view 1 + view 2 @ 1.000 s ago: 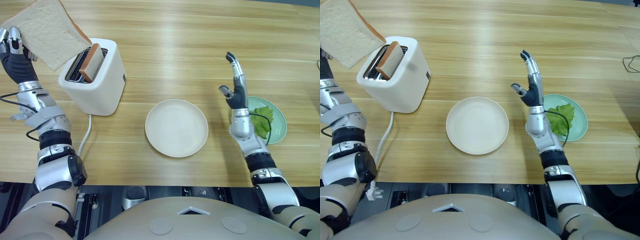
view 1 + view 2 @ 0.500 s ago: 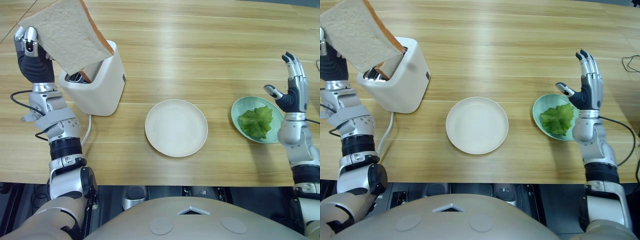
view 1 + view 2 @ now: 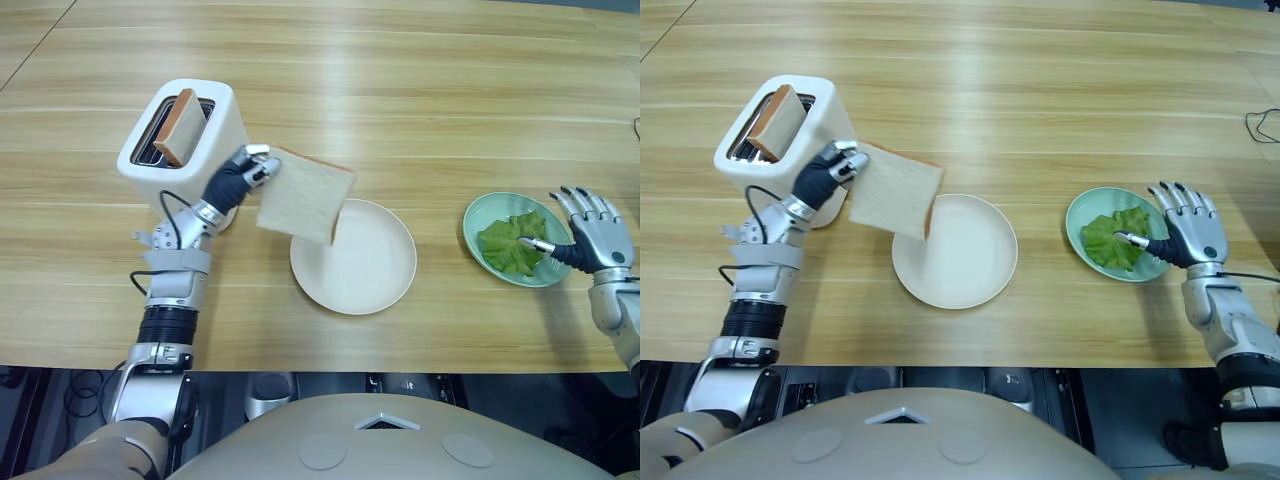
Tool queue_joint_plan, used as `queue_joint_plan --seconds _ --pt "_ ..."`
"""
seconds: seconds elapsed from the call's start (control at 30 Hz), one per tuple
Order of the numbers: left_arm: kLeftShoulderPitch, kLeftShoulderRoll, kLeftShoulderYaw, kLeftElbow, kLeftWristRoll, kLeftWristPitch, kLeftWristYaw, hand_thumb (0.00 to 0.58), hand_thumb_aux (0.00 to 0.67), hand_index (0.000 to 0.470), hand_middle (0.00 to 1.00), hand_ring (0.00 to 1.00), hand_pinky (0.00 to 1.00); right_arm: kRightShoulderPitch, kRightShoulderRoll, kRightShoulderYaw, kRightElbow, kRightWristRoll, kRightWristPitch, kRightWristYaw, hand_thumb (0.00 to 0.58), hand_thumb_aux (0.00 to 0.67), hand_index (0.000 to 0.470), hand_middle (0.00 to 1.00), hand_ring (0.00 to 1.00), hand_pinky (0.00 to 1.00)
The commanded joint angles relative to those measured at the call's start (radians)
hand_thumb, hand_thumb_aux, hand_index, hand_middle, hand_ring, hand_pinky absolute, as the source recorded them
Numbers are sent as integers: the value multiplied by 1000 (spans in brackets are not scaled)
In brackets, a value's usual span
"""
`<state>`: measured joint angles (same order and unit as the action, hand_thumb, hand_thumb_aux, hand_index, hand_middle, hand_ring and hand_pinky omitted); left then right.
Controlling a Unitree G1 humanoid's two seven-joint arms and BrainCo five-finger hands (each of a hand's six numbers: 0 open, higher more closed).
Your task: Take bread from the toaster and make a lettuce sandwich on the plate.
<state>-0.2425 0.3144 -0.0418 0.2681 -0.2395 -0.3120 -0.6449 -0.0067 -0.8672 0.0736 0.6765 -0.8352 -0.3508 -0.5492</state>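
Bread (image 3: 303, 195), a square pale slice with brown crust, hangs tilted over the left rim of the round cream plate (image 3: 372, 268), pinched at its corner by the left hand (image 3: 238, 176). Another slice (image 3: 181, 126) stands in the rounded white toaster (image 3: 226, 125), far left. The right hand (image 3: 592, 230), fingers spread and empty, sits beside the green bowl (image 3: 498, 200) of crinkled lettuce (image 3: 510, 246).
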Motion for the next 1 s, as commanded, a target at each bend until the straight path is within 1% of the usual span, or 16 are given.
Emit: queue_joint_plan --seconds 0.03,0.13,0.17,0.3,0.43,0.47,0.6,0.67,0.7,0.73,0.77,0.8,0.87,0.9,0.97,1.0 --pt "-8 -24 -45 70 30 33 -34 580 670 460 1000 1000 1000 -2 -2 55 57 -6 5 10 66 39 27 0 0 0" --pt "-33 -45 -55 131 43 32 -42 580 670 460 1000 1000 1000 -15 3 91 109 -6 9 3 108 66 45 0 0 0" --pt "-38 -50 -57 146 47 29 -45 580 670 460 1000 1000 1000 -25 6 104 130 -7 8 -2 160 100 69 0 0 0" --pt "-58 -70 -68 210 76 8 -45 580 670 460 1000 1000 1000 -61 19 149 188 -5 9 -9 251 166 114 0 0 0" --pt "-65 -90 -81 253 104 -11 -55 580 670 460 1000 1000 1000 -89 26 184 245 2 12 -9 281 189 130 0 0 0" --pt "-66 -94 -83 262 110 -17 -56 580 670 460 1000 1000 1000 -95 27 190 254 4 10 -10 385 281 193 0 0 0" --pt "-64 -107 -93 277 126 -32 -61 580 670 460 1000 1000 1000 -96 23 200 249 15 10 -25 485 399 274 0 0 0" --pt "-66 -110 -96 286 133 -37 -58 580 670 460 1000 1000 1000 -98 20 200 238 20 9 -37 503 426 292 0 0 0" --pt "-67 -110 -99 293 140 -40 -55 580 670 460 1000 1000 1000 -99 19 199 232 23 6 -41 549 515 354 0 0 0" --pt "-68 -109 -102 298 150 -44 -50 580 670 460 1000 1000 1000 -99 18 200 227 25 4 -45 558 539 370 0 0 0" --pt "-69 -108 -105 305 161 -50 -44 580 670 460 1000 1000 1000 -99 17 200 222 27 3 -50 576 615 422 0 0 0" --pt "-71 -105 -107 311 173 -57 -38 572 591 406 996 996 996 -99 15 198 215 29 1 -55 580 654 449 0 0 0" --pt "-73 -100 -110 324 196 -71 -25 564 560 384 980 980 980 -96 10 191 197 31 1 -70 580 670 460 0 0 0" --pt "-74 -97 -110 329 204 -77 -23 500 420 289 894 894 894 -96 7 188 192 32 2 -78 580 670 460 0 0 0" --pt "-76 -91 -112 338 217 -91 -17 454 357 245 855 855 855 -95 4 182 185 36 -2 -92 580 670 460 0 0 0" --pt "-79 -87 -112 346 228 -98 -8 313 215 148 816 816 816 -93 2 179 179 39 -5 -97 580 670 460 0 0 0"
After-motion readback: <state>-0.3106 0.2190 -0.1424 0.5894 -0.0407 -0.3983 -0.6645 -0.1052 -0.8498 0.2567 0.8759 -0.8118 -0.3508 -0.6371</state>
